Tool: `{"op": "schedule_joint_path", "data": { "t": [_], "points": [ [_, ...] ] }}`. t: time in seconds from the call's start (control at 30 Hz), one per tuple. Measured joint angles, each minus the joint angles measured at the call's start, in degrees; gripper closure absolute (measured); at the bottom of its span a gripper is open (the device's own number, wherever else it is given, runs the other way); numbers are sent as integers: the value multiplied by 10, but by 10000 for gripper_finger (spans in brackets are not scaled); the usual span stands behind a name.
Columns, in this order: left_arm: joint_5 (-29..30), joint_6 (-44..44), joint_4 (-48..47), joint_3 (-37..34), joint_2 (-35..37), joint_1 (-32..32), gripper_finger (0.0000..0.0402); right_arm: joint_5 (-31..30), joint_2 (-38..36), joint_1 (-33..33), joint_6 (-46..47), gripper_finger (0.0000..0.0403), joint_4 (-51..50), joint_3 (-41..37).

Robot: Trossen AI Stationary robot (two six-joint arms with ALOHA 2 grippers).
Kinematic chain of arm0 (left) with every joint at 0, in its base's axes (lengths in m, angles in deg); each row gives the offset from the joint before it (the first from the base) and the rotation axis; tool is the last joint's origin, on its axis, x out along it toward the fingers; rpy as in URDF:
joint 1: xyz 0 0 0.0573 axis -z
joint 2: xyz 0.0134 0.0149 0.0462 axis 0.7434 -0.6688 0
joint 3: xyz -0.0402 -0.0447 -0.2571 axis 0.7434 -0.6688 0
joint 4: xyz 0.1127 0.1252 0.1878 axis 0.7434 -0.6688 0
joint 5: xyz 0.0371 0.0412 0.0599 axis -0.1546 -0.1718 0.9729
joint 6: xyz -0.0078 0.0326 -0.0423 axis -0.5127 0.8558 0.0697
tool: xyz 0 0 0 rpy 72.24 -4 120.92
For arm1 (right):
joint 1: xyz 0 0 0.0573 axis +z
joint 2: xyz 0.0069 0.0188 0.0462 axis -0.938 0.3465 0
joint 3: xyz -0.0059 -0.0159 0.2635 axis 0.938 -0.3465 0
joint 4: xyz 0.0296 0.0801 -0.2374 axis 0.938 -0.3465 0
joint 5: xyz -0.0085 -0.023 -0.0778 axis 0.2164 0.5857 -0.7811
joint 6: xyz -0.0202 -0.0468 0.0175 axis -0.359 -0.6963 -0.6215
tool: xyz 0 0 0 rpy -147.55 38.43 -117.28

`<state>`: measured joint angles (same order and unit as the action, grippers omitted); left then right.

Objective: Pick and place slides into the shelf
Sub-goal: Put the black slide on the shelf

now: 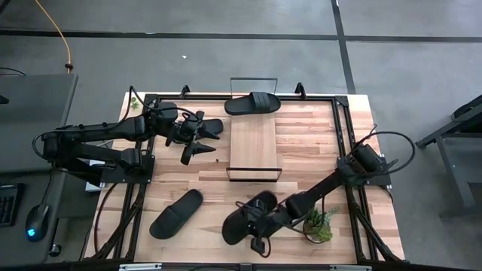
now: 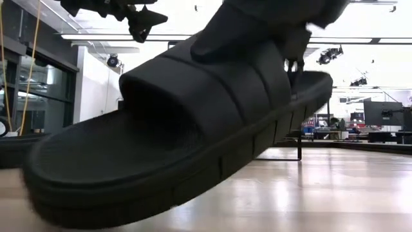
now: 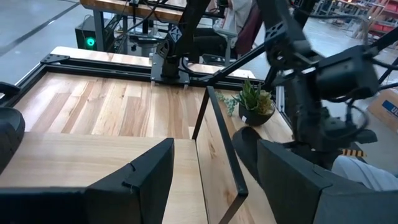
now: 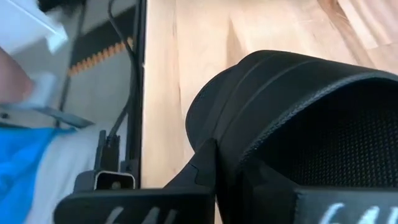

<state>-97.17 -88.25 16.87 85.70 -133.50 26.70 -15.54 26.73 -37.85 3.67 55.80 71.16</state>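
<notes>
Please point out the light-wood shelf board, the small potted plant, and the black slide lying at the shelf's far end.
light-wood shelf board (image 1: 254, 143), high view, bare middle.
small green potted plant (image 1: 318, 225), high view, leaves.
black slide (image 1: 252, 103), high view, ribbed strap.

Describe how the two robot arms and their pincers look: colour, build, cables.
Both arms are dark, nearly black, built of slim jointed segments with black cables looping along them. The left pincer ends in two broad, angular matte-black fingers. The right pincer has the same dark finish, with white lettering on one part.
</notes>
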Motion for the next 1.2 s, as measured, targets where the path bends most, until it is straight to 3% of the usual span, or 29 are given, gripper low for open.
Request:
{"op": "schedule_joint_path", "data": {
  "t": [0.2,0.37,0.53,0.83,1.2],
  "points": [
    [-3,-4,-7,0,0,0,190,0,0,0,-35,402,-168,92],
    [-41,-17,-8,0,0,1,190,0,0,0,-80,402,-328,175],
    [-51,-17,2,0,0,23,190,-9,0,0,-116,403,-433,254],
    [-54,-45,69,0,0,94,190,36,-1,-9,-230,403,-457,333],
    [-16,-128,136,0,-19,128,190,82,-1,-60,-277,403,-493,345]
  ]
}}
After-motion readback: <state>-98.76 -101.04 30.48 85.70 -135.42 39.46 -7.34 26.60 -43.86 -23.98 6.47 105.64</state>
